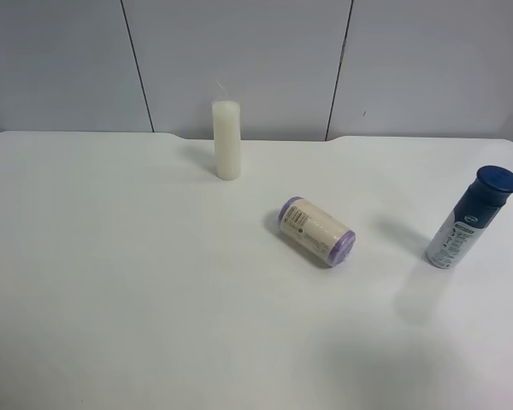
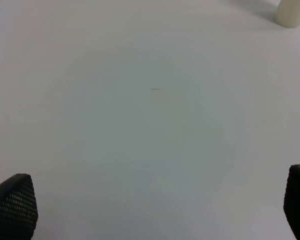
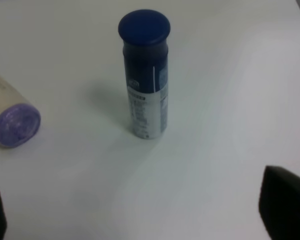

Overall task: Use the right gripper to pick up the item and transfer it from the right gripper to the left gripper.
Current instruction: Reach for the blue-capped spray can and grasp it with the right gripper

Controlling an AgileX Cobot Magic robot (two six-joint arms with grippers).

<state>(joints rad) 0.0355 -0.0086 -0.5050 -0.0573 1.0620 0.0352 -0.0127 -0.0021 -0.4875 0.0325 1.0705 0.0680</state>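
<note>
The item, a slim bottle [image 1: 472,219] with a dark blue cap and a white lower body, stands upright on the white table at the exterior high view's right edge. It also shows in the right wrist view [image 3: 146,75], ahead of my right gripper [image 3: 140,212]. The right gripper is open and empty, its black fingertips [image 3: 285,205] wide apart at the frame corners, some way short of the bottle. My left gripper [image 2: 155,205] is open and empty above bare table. Neither arm shows in the exterior high view.
A white candle [image 1: 227,139] stands upright at the back of the table; its base shows in the left wrist view [image 2: 293,12]. A cream roll with purple ends [image 1: 316,231] lies on its side mid-table, beside the bottle in the right wrist view [image 3: 12,117].
</note>
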